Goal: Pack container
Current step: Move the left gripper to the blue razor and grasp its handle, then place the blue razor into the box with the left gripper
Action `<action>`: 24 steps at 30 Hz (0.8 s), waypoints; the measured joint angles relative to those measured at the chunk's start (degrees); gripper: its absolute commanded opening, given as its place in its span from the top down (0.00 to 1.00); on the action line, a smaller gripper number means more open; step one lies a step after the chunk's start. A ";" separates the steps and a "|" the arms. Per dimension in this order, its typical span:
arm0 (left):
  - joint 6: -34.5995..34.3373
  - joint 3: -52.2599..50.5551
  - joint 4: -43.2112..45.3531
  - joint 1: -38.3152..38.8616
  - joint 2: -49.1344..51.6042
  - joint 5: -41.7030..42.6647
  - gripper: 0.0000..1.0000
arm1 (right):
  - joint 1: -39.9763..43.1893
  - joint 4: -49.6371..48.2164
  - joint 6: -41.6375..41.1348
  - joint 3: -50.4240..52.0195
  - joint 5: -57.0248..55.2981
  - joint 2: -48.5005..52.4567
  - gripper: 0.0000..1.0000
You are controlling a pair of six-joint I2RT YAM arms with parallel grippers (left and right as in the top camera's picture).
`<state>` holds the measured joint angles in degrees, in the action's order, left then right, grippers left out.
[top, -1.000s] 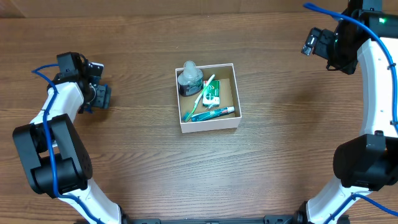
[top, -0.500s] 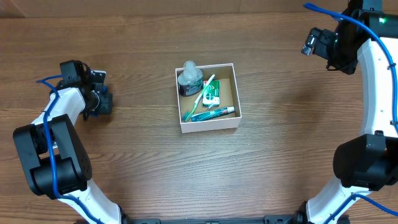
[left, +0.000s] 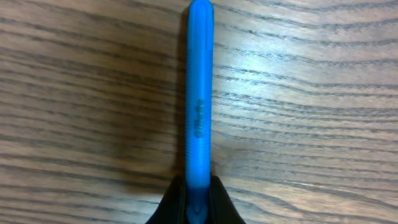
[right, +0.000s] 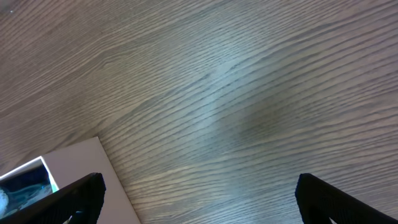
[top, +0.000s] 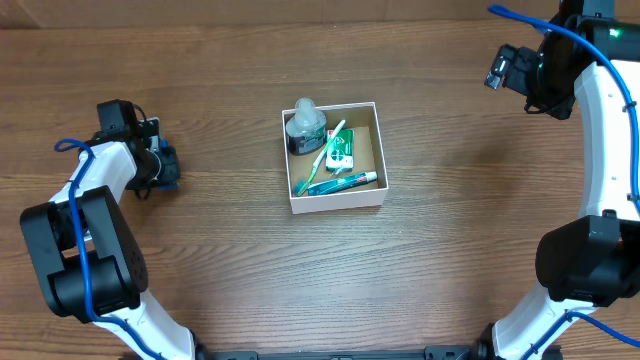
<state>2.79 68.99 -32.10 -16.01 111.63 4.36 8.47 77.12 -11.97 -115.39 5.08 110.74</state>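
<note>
The container (top: pixel 338 201), a square white box with a brown inside, sits at the table's middle. It holds a clear bottle (top: pixel 305 124), a green-and-white toothbrush (top: pixel 322 156), a green packet (top: pixel 342 147) and a green tube (top: pixel 346 181). Far to its left, my left gripper (top: pixel 165 169) is low over the wood, shut on a slim blue handle (left: pixel 199 93) with raised lettering. The handle sticks straight out from the left gripper (left: pixel 198 188) along the table. My right gripper (right: pixel 199 193) hangs open and holds nothing, up at the back right (top: pixel 510 66).
Bare wood-grain table (top: pixel 460 250) surrounds the box. A white corner of the container (right: pixel 68 171) shows at the lower left of the right wrist view. Both arm bases stand at the front edge.
My left gripper shifted slightly on the table and its jaws closed onto the blue handle. The right arm and the box have not moved.
</note>
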 measured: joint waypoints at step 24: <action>19.74 58.31 -46.77 33.88 1.84 11.52 0.87 | 0.00 0.00 0.00 0.00 0.02 0.00 0.00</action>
<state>22.52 127.31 -78.87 17.87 113.47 15.88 8.47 77.12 -11.97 -115.39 5.10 110.74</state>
